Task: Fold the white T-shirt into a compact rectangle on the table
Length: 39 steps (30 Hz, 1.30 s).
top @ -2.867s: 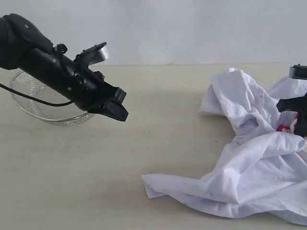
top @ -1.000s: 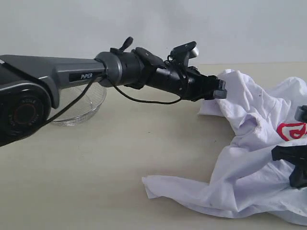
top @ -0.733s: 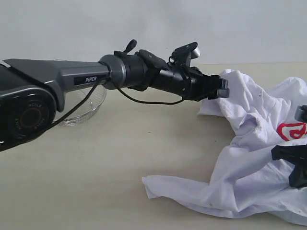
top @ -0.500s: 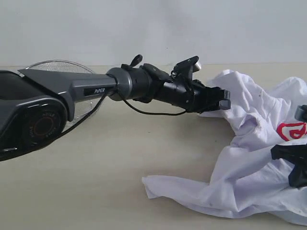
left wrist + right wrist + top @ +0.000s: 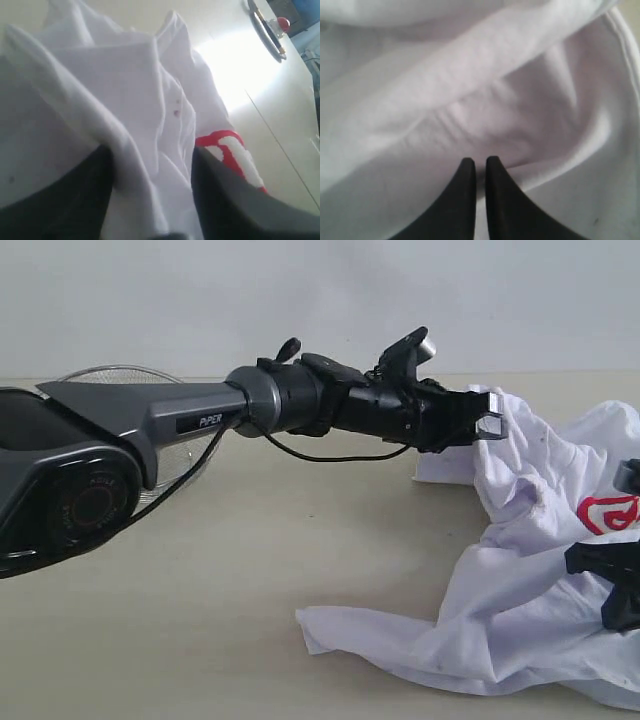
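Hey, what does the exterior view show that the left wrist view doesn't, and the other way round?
Only the exterior view shows the wire basket behind the left arm, and most of the crumpled spread of the white T-shirt on the table. Only the left wrist view shows the left gripper close up, its fingers apart with a fold of shirt between them, and two small spots on the fabric. Both show the shirt, its red lettering and the table.

White T-shirt (image 5: pixel 125 90): crumpled, red lettering (image 5: pixel 232 150) exposed.
Left gripper (image 5: pixel 150 155): dark fingers (image 5: pixel 65 200) parted, shirt fold lodged between.
Table (image 5: pixel 280 115): pale, brightly lit.
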Each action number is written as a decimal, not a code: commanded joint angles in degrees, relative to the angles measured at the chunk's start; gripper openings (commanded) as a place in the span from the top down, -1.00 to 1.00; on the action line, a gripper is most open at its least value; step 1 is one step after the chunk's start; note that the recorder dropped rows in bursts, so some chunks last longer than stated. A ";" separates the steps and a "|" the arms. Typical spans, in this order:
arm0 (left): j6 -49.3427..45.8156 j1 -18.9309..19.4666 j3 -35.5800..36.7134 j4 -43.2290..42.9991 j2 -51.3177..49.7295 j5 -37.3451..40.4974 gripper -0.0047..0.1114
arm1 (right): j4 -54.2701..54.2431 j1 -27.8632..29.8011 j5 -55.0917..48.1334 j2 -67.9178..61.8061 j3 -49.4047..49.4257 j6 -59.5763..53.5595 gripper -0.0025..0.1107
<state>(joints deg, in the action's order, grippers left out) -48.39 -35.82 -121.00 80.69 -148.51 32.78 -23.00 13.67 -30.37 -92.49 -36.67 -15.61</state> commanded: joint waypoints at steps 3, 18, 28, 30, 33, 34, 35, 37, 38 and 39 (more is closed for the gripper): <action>0.19 -0.19 -0.37 -2.06 -0.47 0.68 0.32 | -0.26 -0.12 0.20 0.41 0.22 -0.42 0.91; -3.74 -1.36 -0.37 -3.88 0.47 1.94 0.84 | -0.40 -0.12 0.56 0.41 0.22 -0.89 0.91; -6.23 -1.36 -0.37 -13.12 12.75 7.89 0.84 | -0.40 -0.12 0.67 0.41 0.22 -1.45 0.91; -6.23 -1.36 -0.37 -14.28 14.81 7.89 0.84 | -0.40 -0.12 0.78 0.41 0.22 -1.50 0.91; -5.05 -1.36 -0.37 -19.14 17.34 8.29 0.84 | -0.40 -0.12 0.67 0.41 0.22 -1.47 0.91; -3.99 -1.36 -0.37 -20.72 18.07 9.30 0.84 | -0.40 -0.12 0.66 0.41 0.22 -1.66 0.91; -3.25 -1.36 -0.37 -22.01 18.79 10.58 0.84 | -0.40 -0.12 0.66 0.41 0.22 -1.66 0.91; -2.72 -1.36 -0.37 -24.09 20.06 12.52 0.84 | -0.40 -0.12 0.56 0.41 0.22 -1.63 0.91; -2.36 -1.36 -0.37 -25.58 20.64 13.14 0.84 | -0.40 -0.12 0.56 0.41 0.22 -1.63 0.91; -1.35 -1.36 -0.37 -27.59 20.89 13.56 0.84 | -0.40 -0.12 0.56 0.41 0.22 -1.63 0.91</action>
<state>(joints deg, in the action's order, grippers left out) -51.70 -37.06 -121.04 57.29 -129.46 44.05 -23.14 13.67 -30.08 -92.49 -36.67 -16.69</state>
